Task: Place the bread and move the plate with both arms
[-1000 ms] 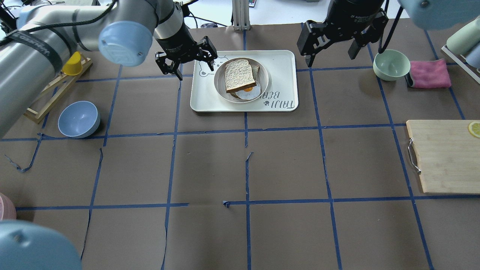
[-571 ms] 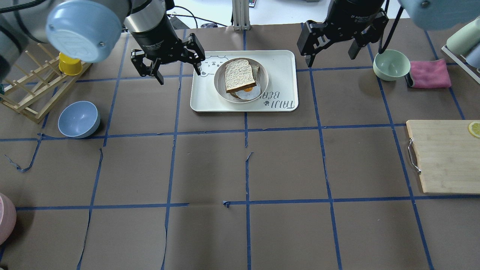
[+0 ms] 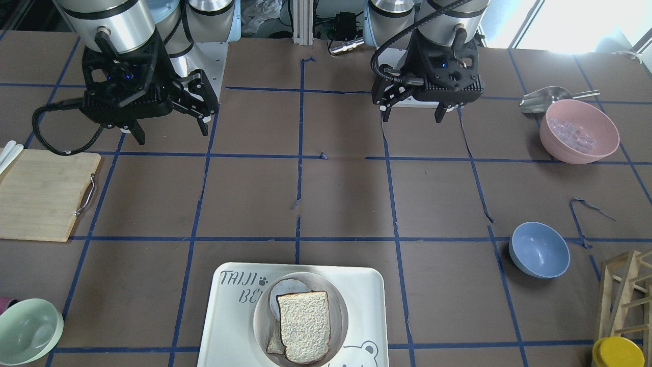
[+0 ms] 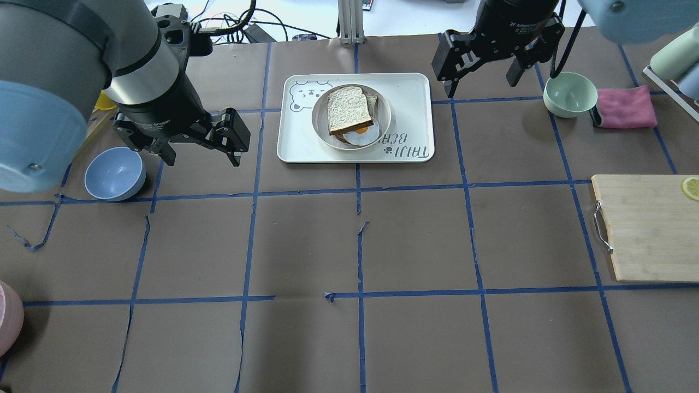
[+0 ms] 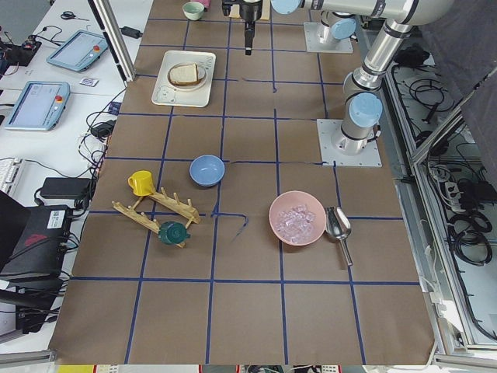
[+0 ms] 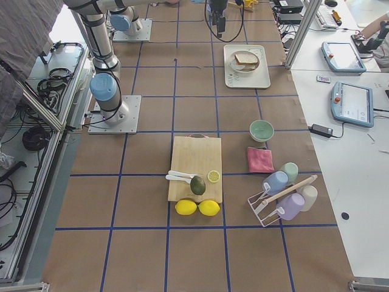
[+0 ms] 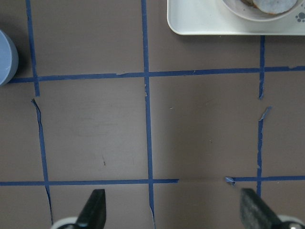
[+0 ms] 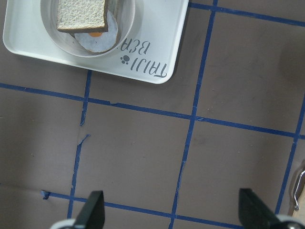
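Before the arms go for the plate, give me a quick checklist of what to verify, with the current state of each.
1. Bread on the plate: ok. The bread lies over the egg slice inside the plate.
2. Plate inside the tray: ok.
3. Left gripper open and empty: ok.
4. Right gripper open and empty: ok.
5. Both grippers at the plate's rim: not ok. The left gripper is off the tray, high above the table. The right gripper is off the tray's right side, apart from it.
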Robot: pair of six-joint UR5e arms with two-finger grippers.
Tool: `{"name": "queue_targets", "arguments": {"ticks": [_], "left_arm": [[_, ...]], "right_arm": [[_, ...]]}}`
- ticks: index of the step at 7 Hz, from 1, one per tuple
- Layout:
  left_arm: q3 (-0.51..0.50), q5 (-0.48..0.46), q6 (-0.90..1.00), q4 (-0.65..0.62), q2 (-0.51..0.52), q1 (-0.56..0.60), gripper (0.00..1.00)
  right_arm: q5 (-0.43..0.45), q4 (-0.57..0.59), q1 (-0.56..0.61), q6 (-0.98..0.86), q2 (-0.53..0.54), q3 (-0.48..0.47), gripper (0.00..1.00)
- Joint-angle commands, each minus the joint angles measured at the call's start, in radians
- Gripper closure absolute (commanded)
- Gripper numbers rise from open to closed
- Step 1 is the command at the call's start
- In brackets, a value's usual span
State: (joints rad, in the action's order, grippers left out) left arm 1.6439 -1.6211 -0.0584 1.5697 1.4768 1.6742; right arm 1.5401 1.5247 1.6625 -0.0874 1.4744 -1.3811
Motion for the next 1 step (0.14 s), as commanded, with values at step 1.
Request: {"name": "queue_targets", "arguments": {"ticks": [1], "left_arm": [[0.002, 0.000, 0.028, -0.011, -0.004, -0.008, 0.00]], "right_arm": [[0.000, -0.003, -0.003, 0.000, 0.001, 0.001, 0.00]]}}
